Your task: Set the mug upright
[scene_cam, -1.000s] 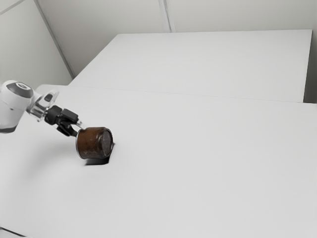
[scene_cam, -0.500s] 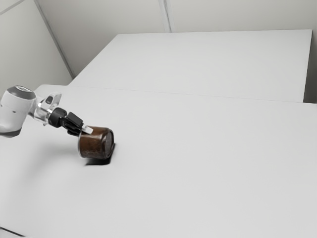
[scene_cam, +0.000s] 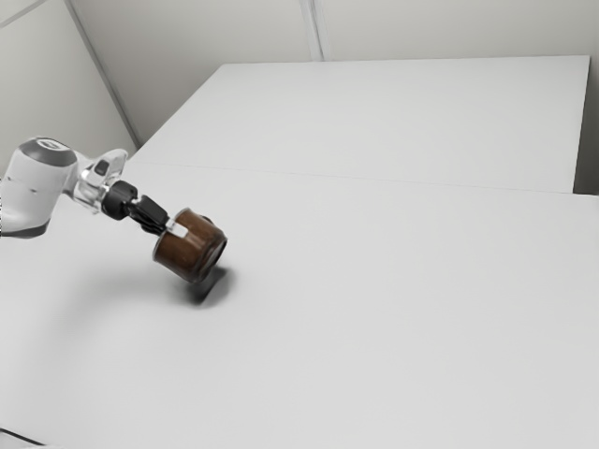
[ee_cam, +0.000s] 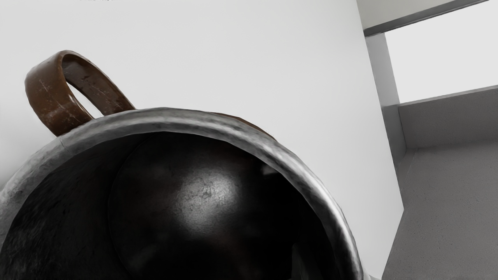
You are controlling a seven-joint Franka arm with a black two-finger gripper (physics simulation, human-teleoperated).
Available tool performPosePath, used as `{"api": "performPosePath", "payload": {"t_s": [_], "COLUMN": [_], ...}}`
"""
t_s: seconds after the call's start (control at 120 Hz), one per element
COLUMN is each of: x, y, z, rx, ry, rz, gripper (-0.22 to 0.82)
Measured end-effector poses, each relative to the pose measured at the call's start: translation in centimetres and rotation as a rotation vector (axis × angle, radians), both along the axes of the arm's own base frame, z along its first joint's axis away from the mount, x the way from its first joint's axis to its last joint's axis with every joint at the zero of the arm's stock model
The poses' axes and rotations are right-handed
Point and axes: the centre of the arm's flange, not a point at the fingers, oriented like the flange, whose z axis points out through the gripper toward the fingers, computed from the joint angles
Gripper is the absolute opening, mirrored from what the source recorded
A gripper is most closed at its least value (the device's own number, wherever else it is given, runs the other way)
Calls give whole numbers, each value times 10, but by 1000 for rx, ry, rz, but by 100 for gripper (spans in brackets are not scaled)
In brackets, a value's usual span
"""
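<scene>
Gripper (scene_cam: 169, 225), black with pale fingertips, has its fingers drawn nearly together on the wall of a brown mug (scene_cam: 198, 248), close beside the mouth. The white arm (scene_cam: 42, 182) reaches in from the exterior view's left, and the gripper slants downward to the mug.

The mug is tilted, neither flat on its side nor upright. Its mouth faces up toward the arm, and its base points down and away, toward the exterior view's right. A dark shadow (scene_cam: 208, 286) lies on the white table (scene_cam: 374, 327) under it; whether the lowest edge of the base touches the tabletop cannot be told. The mug is over the part of the table toward the exterior view's left, well apart from the seam where a second white surface (scene_cam: 393, 112) begins.

The wrist view looks into the mug. A thick, worn grey metal rim (ee_cam: 163, 118) circles a dark interior, with a soft pale shine on the round inner bottom (ee_cam: 206, 198). A dim, narrow shape inside, near the rim, is too dark to make out. The scratched brown handle (ee_cam: 46, 89) loops out from the mug's side. Beyond the table's edge are a grey floor (ee_cam: 451, 202) and walls.
</scene>
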Motion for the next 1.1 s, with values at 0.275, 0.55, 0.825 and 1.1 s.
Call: {"api": "performPosePath", "payload": {"t_s": [0.275,0.55,0.825,1.1], "x": [8,3,-20,-29], "y": [-83,-147,-215,-200], "z": [32,34,28,11], "rx": [352,680,905,963], "ry": [-100,-211,-306,-283], "rz": [-189,-333,-451,-363], "gripper": [-16,-17,-17,-14]}}
